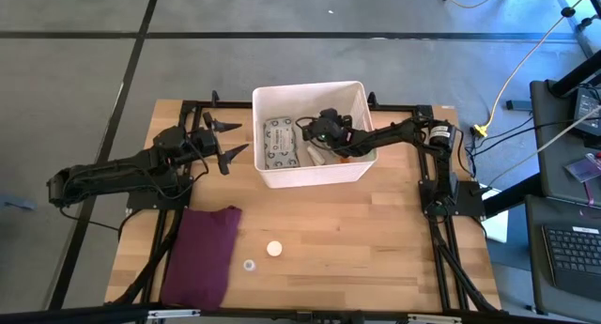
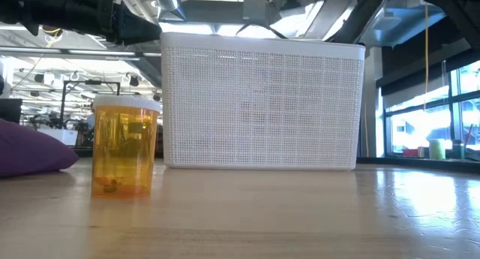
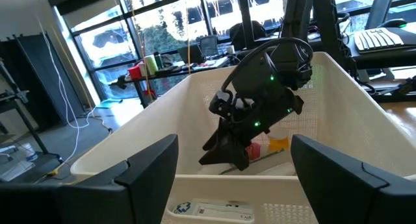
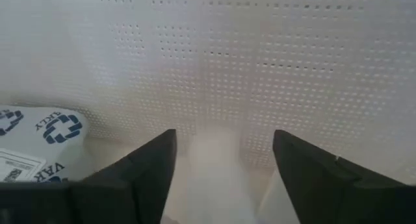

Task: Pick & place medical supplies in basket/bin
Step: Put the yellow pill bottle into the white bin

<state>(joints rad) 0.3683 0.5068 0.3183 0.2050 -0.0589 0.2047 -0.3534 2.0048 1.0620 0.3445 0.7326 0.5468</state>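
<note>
1. The basket [image 1: 315,136] stands, in the high view, at the far middle of the wooden table [image 1: 376,239]. A grey-green packet [image 1: 280,143] lies flat in its left half. The right gripper [image 1: 315,131] reaches down inside the basket, beside the packet; its fingers look parted here. The left gripper [image 1: 228,143] hangs just outside the basket's left wall, fingers spread wide, holding nothing. On the near side of the basket a maroon cloth [image 1: 202,251] lies on the table, and a white-capped bottle [image 1: 274,249] and a small clear cap [image 1: 249,265] sit well apart from the basket, just right of the cloth.

2. In the low view the basket [image 2: 262,101] shows as a white wall of fine perforations. An amber bottle with a white lid [image 2: 125,145] stands upright nearer the camera, to the basket's left; the cloth [image 2: 34,154] bulges further left.

3. The left wrist view looks over the basket's rim [image 3: 195,178] between its own spread fingers [image 3: 149,169]. The right gripper [image 3: 231,152] is inside, and something orange and red lies on the floor beside it.

4. In the right wrist view the open fingers [image 4: 140,169] face the basket's perforated inner wall [image 4: 260,55], a blurred white object between them. The packet [image 4: 39,136], printed with blue recycling marks, lies beside one finger.
</note>
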